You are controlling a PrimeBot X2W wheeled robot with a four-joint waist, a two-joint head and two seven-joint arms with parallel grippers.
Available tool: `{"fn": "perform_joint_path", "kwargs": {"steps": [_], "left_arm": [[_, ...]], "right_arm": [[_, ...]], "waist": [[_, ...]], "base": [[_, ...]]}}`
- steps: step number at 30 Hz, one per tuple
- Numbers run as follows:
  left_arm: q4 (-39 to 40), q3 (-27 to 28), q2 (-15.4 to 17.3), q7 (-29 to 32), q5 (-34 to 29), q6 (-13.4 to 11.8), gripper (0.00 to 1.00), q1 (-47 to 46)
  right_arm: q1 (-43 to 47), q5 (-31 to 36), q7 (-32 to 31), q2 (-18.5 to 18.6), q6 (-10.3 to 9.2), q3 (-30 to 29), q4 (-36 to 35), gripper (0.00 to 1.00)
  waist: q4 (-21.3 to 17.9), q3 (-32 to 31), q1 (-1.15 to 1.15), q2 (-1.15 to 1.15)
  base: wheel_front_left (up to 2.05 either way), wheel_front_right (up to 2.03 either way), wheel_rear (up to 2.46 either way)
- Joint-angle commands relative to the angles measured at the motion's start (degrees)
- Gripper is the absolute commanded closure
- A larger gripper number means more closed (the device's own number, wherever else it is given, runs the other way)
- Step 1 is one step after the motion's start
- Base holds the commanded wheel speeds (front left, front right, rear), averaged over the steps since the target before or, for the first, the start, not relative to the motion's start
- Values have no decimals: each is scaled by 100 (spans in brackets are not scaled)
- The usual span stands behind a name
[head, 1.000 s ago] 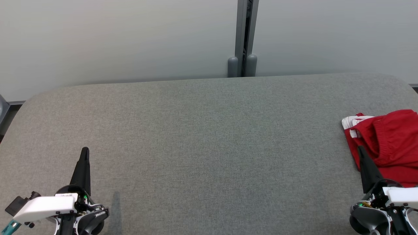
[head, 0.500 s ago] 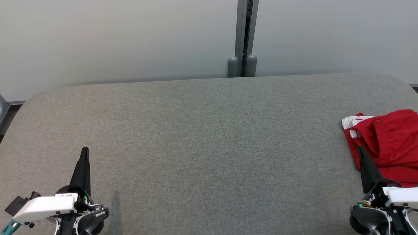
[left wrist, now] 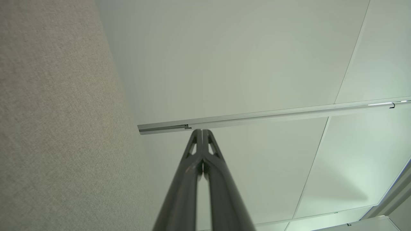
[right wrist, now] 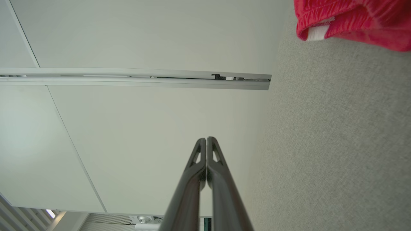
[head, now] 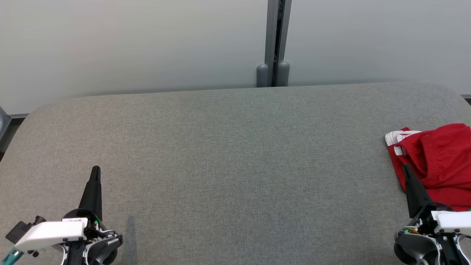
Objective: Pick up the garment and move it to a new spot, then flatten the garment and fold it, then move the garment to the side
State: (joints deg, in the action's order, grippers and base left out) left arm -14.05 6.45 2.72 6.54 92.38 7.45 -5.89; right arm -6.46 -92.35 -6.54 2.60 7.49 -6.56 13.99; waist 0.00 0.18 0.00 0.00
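1. Garment (head: 438,162): red cloth with white striped trim at its far left corner and a gathered elastic band. It lay bunched on the right end of the desk (head: 235,154), partly cut off by the right border of the head view.
2. Desk: grey woven covering, rounded far corners.
3. Left gripper (head: 95,170): stood over the near left part of the desk with its fingers pressed together, nothing between them, pointing toward the wall. It was well apart from the garment.
4. Right gripper (head: 406,168): stood over the near right part of the desk with its fingers pressed together and empty. In the head view its tip overlapped the garment's near left edge; whether it touched the cloth could not be told. In the right wrist view the garment sat in the upper right corner, clear of the fingertips.
5. Wall panels (head: 128,44): pale, behind the desk and joined by a grey post (head: 278,40)
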Motion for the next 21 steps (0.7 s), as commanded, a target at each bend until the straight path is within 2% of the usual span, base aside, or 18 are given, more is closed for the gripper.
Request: {"fn": "perform_joint_path", "kwargs": {"steps": [1,21], "left_arm": [[16,23,30,18,9,16,100,-70],[16,23,31,18,9,16,100,-70]], "right_arm": [[51,-15,-19,53,0,-5,-19,100],[51,-15,-19,53,0,-5,-19,100]], "waist": [[0,0,0,0],[0,0,0,0]], "base": [[0,0,0],[0,0,0]]}}
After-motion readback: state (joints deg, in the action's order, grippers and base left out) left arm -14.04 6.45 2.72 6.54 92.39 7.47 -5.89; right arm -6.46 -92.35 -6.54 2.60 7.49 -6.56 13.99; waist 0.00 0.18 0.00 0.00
